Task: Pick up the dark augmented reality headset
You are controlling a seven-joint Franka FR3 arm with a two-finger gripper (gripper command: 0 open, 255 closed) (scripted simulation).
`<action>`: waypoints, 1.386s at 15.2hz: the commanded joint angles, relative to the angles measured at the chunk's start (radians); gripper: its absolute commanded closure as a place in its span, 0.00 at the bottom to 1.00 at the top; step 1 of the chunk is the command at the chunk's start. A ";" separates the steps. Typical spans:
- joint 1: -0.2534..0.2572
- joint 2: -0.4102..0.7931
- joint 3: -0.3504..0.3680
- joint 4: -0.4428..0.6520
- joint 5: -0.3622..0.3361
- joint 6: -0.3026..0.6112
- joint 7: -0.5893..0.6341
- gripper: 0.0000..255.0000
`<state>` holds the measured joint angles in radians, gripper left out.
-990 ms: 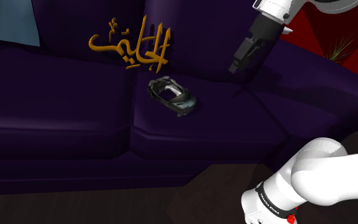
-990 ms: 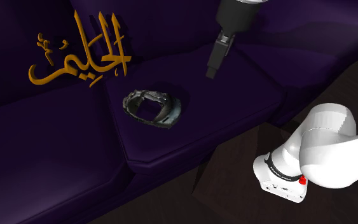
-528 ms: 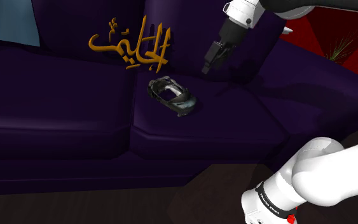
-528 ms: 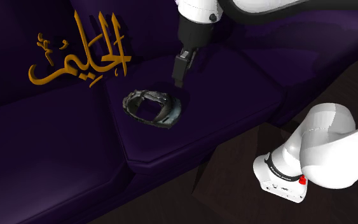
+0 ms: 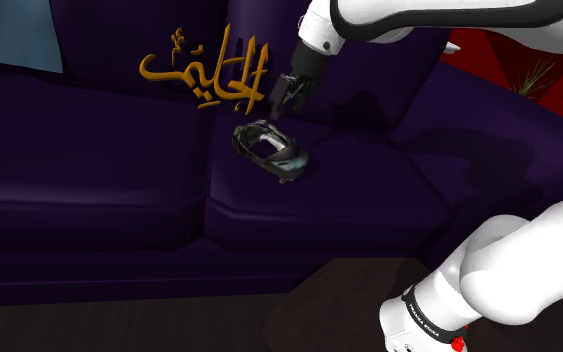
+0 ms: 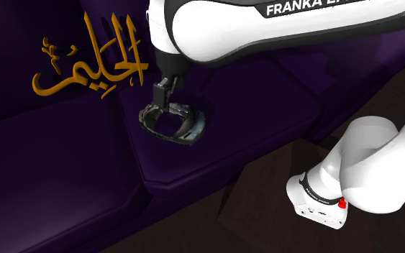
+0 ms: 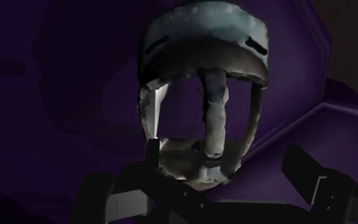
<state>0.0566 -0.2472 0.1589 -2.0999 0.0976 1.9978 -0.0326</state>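
Purple, nearly black upholstery covers the sofa (image 5: 89,190) where the dark augmented reality headset (image 5: 269,150) lies. It rests flat on a seat cushion (image 5: 349,190), towards the back, close under the backrest and just beside the seam with the neighbouring cushion on the shoulder view's left. Its grey-blue visor and looped headband form an open ring, with purple fabric showing through the middle. Golden Arabic calligraphy (image 5: 209,70) stands against the backrest, up and to the shoulder view's left of the headset.

The white Franka arm (image 6: 265,29) reaches over the cushion and tilts the black gripper (image 5: 281,100) down at the headset's rear edge, the side nearest the backrest. In the second exterior view the fingertips hang right at the headband; whether they touch it cannot be told. In the wrist view the two fingers (image 7: 301,168) stand spread apart, and the near end of the headband with its centre strap sits between them, closer to one finger than the other. Nothing is clasped. The visor lies at the end far from the gripper.

Dark brown floor (image 6: 265,215) runs in front of the sofa, where the arm's white base (image 6: 352,180) stands. A pale blue shape (image 5: 19,30) shows at the shoulder view's upper left and a red surface (image 5: 529,60) at its upper right.
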 commanded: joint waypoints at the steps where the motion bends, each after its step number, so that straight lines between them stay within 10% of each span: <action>1: 0.003 0.052 0.011 0.033 -0.010 0.021 0.011 0.00; 10: 0.005 0.069 0.014 -0.051 -0.009 0.123 0.008 0.00; 11: 0.004 0.072 0.014 -0.048 -0.010 0.124 0.008 1.00; 21: 0.005 0.066 0.014 -0.041 -0.009 0.110 0.008 1.00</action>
<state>0.0610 -0.1779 0.1729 -2.1453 0.0883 2.1154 -0.0252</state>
